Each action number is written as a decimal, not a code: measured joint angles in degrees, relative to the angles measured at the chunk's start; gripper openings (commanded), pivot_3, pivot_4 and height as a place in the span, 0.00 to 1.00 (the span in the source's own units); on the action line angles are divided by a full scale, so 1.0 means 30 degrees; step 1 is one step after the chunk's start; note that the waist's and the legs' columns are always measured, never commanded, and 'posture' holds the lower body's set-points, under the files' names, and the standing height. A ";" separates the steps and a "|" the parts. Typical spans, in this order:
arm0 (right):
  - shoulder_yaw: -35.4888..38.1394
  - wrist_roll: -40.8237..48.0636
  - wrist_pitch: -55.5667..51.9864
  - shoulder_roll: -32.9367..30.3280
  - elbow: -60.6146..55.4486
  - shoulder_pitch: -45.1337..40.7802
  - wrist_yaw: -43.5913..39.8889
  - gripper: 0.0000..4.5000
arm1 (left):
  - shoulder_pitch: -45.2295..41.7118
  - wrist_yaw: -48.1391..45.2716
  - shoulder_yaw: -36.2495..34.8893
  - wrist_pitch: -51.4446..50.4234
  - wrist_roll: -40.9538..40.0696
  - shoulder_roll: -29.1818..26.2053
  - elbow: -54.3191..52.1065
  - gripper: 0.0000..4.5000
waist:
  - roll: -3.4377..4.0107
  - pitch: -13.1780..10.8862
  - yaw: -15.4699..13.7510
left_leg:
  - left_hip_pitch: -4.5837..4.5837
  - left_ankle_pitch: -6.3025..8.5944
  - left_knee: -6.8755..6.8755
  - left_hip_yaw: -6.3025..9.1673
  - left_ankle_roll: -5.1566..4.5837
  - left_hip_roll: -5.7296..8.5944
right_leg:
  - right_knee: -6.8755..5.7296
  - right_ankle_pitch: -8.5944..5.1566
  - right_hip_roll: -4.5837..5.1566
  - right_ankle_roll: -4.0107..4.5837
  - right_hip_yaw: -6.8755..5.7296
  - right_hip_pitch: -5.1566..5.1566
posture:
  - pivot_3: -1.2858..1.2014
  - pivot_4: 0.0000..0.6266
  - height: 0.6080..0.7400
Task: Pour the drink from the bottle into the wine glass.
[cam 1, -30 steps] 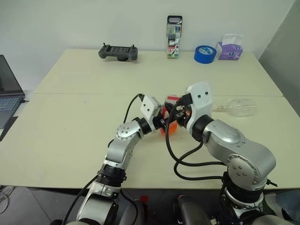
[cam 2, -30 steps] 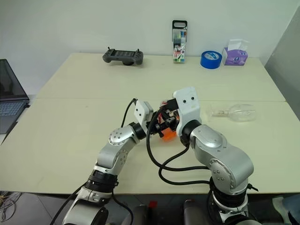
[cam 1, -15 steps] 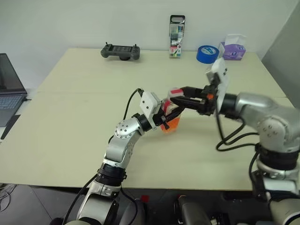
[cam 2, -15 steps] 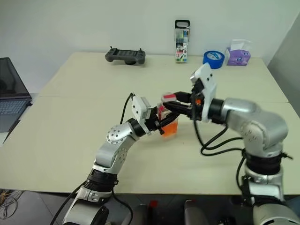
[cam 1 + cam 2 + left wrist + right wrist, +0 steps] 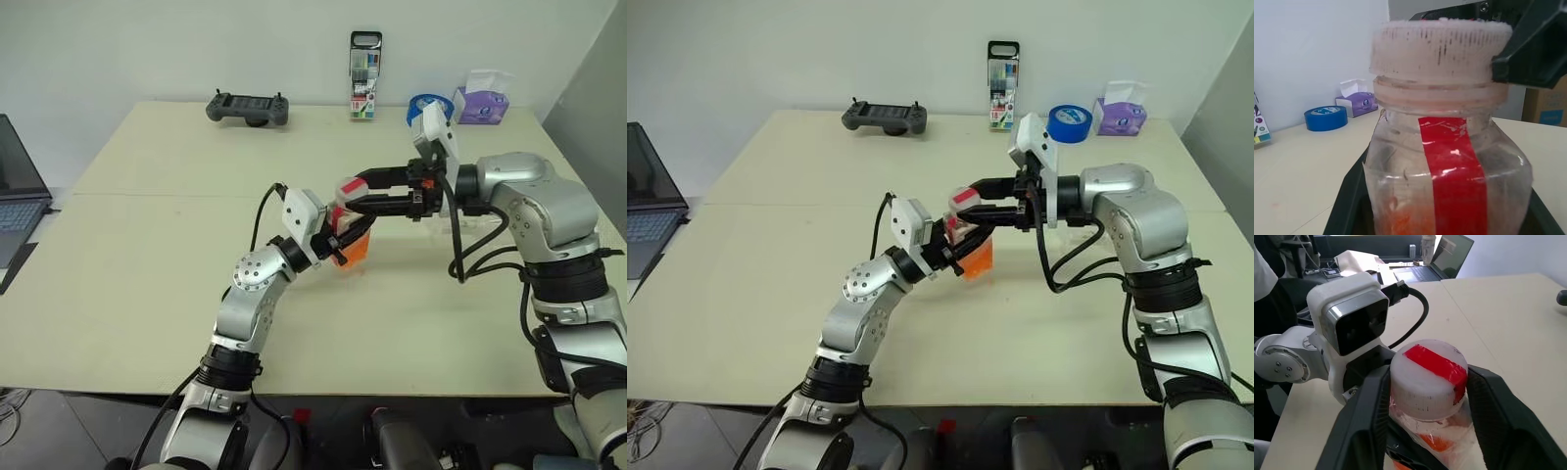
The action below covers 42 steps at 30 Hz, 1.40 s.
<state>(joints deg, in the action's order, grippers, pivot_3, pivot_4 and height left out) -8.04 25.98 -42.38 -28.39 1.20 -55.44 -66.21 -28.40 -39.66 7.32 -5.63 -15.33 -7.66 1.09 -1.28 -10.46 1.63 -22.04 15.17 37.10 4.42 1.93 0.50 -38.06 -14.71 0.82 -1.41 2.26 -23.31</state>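
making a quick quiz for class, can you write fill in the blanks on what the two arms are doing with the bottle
1. The left gripper holds the bottle by its ____.
2. The right gripper has its jaws around the bottle's ____.
3. The liquid inside is ____.
4. The tape roll on the table is ____.

Missing: body; cap; orange; blue

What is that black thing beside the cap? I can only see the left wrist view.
Observer: That's the right gripper. It reaches in at the cap from the side.
Operator: Who is holding the bottle, then?
Observer: The left gripper is shut on the bottle. The head views show its arm coming up from below.
Operator: Is there anything on top of the cap?
Observer: Yes, a strip of red tape runs across the top.
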 measured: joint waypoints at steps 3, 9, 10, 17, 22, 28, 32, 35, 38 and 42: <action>0.0012 0.0114 -0.0277 0.0380 -0.0625 -0.0097 0.0184 0.96 | 0.0042 -0.0255 0.0436 -0.0038 -0.0032 0.0140 0.0025 0.37 | 0.0000 0.0000 -0.0011 | -0.0009 -0.0001 -0.0002 0.0026 0.0002 0.0000 | 0.0000 0.0000 0.0005 -0.0001 -0.0025 -0.0004 | 0.52 0.24 1.00; 0.0221 -0.1172 -0.0408 0.0821 -0.4113 0.1967 0.4394 0.97 | 0.0017 -0.0464 0.0441 -0.0239 -0.0031 0.0082 0.0610 0.37 | 0.0001 0.0000 -0.0026 | -0.0009 -0.0002 -0.0004 0.0030 0.0005 -0.0002 | -0.0014 -0.0001 0.0003 -0.0002 -0.0020 -0.0014 | 0.52 0.24 1.00; 0.0249 -0.1527 -0.0685 0.0810 -0.4994 0.2496 0.5373 0.97 | 0.0009 -0.0553 0.0550 -0.0391 -0.0002 0.0097 0.0699 0.37 | 0.0001 0.0000 -0.0030 | -0.0014 -0.0003 -0.0004 0.0031 0.0007 -0.0002 | -0.0015 -0.0001 0.0004 -0.0002 -0.0020 -0.0016 | 0.52 0.24 1.00; 0.1058 -0.2056 -0.3641 0.1789 -1.1235 0.6199 1.1083 0.97 | -0.0092 -0.1176 0.0945 -0.0600 -0.0013 0.0105 0.0950 0.37 | 0.0001 0.0001 -0.0034 | -0.0035 -0.0007 0.0004 0.0029 0.0014 0.0000 | -0.0024 -0.0001 0.0006 -0.0002 -0.0015 -0.0034 | 0.52 0.24 1.00; 0.1688 -0.2375 -0.6198 0.4066 -1.4110 0.7055 1.5142 0.97 | -0.0168 -0.1434 0.1206 -0.0597 -0.0013 0.0219 0.1491 0.37 | 0.0001 0.0001 0.0015 | -0.0014 -0.0025 0.0001 0.0033 0.0039 -0.0008 | -0.0053 -0.0002 -0.0013 -0.0003 -0.0014 -0.0034 | 0.52 0.24 1.00; 0.0888 -0.3652 -0.8393 0.5535 -1.5285 0.7257 1.8720 0.97 | -0.0550 -0.1626 0.1206 -0.0509 -0.0008 0.0403 0.2149 0.37 | 0.0003 0.0002 0.0009 | -0.0010 -0.0036 0.0005 0.0029 0.0053 0.0000 | -0.0056 -0.0003 -0.0021 -0.0004 -0.0008 -0.0031 | 0.52 0.24 1.00; 0.0534 -0.4466 -1.0530 0.6702 -1.5758 0.7283 2.0739 0.97 | -0.0555 -0.1650 0.1197 -0.0421 -0.0006 0.0414 0.2214 0.37 | 0.0004 0.0002 0.0013 | -0.0013 -0.0036 -0.0004 0.0047 0.0054 -0.0005 | -0.0058 -0.0002 -0.0019 -0.0002 -0.0013 -0.0033 | 0.52 0.24 1.00; 0.0516 -0.4924 -1.1911 0.7561 -1.6279 0.7281 2.1862 0.97 | -0.0555 -0.1656 0.1196 -0.0384 -0.0006 0.0420 0.2229 0.37 | 0.0005 0.0003 0.0014 | -0.0012 -0.0036 -0.0010 0.0045 0.0053 -0.0006 | -0.0057 -0.0002 -0.0019 -0.0002 -0.0017 -0.0035 | 0.52 0.24 1.00; 0.0477 -0.5296 -1.2795 0.8228 -1.6720 0.7388 2.2585 0.93 | -0.0554 -0.1661 0.1197 -0.0357 -0.0004 0.0426 0.2279 0.37 | 0.0006 0.0004 0.0018 | -0.0012 -0.0036 -0.0008 0.0043 0.0053 -0.0002 | -0.0054 -0.0002 -0.0019 -0.0002 -0.0016 -0.0034 | 0.52 0.24 1.00; 0.0742 -0.5286 -1.2979 0.9213 -1.6861 0.7775 2.2788 0.69 | -0.0633 -0.1690 0.1204 -0.0170 0.0001 0.0514 0.2599 0.37 | 0.0007 0.0004 0.0028 | -0.0011 -0.0036 -0.0008 0.0042 0.0052 -0.0002 | -0.0057 -0.0003 -0.0025 -0.0003 -0.0020 -0.0034 | 0.52 0.24 1.00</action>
<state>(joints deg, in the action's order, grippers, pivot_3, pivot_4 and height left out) -5.81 10.12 -81.31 -0.75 -49.38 -32.12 2.15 -30.30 -44.72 10.93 -6.14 -15.33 -6.11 8.88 -1.26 -10.44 1.72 -22.08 15.07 37.08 4.55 2.09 0.50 -38.23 -14.71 0.74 -1.42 2.20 -23.41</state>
